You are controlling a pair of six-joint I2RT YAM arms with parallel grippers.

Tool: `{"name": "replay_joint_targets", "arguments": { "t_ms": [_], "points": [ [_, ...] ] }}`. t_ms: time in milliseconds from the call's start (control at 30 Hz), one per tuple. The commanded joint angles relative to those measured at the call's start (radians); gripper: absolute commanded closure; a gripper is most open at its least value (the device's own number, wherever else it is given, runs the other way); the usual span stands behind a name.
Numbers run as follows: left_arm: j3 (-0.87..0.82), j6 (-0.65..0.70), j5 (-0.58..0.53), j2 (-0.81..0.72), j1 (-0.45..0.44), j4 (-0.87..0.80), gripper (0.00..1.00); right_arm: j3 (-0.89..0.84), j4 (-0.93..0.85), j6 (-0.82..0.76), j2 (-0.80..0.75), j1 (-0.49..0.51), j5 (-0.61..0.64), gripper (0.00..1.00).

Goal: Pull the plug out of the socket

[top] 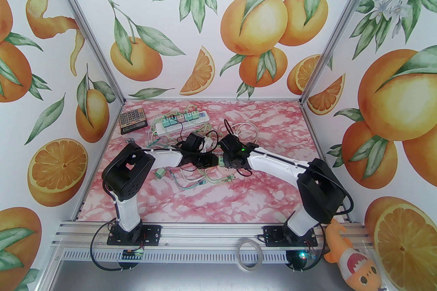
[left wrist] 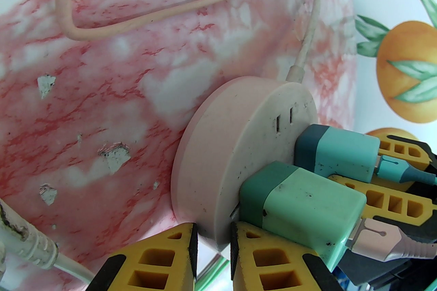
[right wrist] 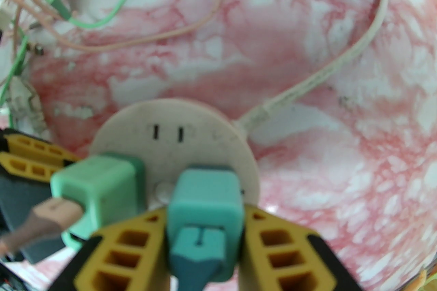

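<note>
A round pale-pink socket [left wrist: 239, 153] lies flat on the marble table, with a white cord leaving its far side. My left gripper [left wrist: 213, 248] is shut on the socket's near rim, one yellow finger on each side of the edge. Two plugs stand in the socket: a teal plug [right wrist: 205, 201] and a mint-green plug [right wrist: 99, 187] with a pink cable. My right gripper [right wrist: 205, 214] is shut on the teal plug, its yellow fingers [right wrist: 273, 242] pressed to both sides. From the left wrist, the teal plug [left wrist: 338, 153] still sits against the socket face.
A white power strip [top: 181, 120] with several green plugs lies at the back beside a calculator [top: 132, 119]. Loose pink, green and white cables [top: 201, 180] sprawl around the arms. A loose green plug [top: 159, 174] lies near the left arm. A tape roll [top: 250, 253] sits on the front rail.
</note>
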Motion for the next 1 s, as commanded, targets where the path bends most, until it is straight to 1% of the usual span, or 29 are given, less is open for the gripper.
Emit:
{"name": "replay_joint_targets", "arguments": {
  "t_ms": [0, 133, 300, 367, 533, 667, 800, 967],
  "points": [
    [0.007, 0.035, -0.084, 0.066, -0.026, -0.128, 0.77, -0.048, 0.126, 0.027, -0.057, -0.035, -0.13, 0.68],
    [0.016, 0.04, -0.082, 0.078, -0.026, -0.138, 0.77, -0.09, 0.154, 0.047, -0.102, -0.07, -0.147, 0.68],
    [0.028, 0.048, -0.075, 0.091, -0.026, -0.149, 0.76, -0.094, 0.163, 0.059, -0.1, -0.065, -0.163, 0.68],
    [0.034, 0.053, -0.076, 0.094, -0.026, -0.158, 0.76, -0.082, 0.154, 0.058, -0.09, -0.041, -0.141, 0.68],
    [0.041, 0.062, -0.078, 0.099, -0.025, -0.175, 0.76, 0.01, 0.052, 0.021, -0.02, 0.056, -0.035, 0.68],
    [0.046, 0.066, -0.08, 0.101, -0.026, -0.186, 0.77, 0.038, 0.03, 0.014, 0.015, 0.094, -0.015, 0.68],
    [0.049, 0.07, -0.081, 0.103, -0.025, -0.197, 0.77, 0.007, 0.069, 0.034, -0.01, 0.077, -0.046, 0.68],
    [0.045, 0.074, -0.087, 0.1, -0.025, -0.202, 0.77, -0.044, 0.11, 0.049, -0.077, 0.003, -0.101, 0.68]
  ]
}}
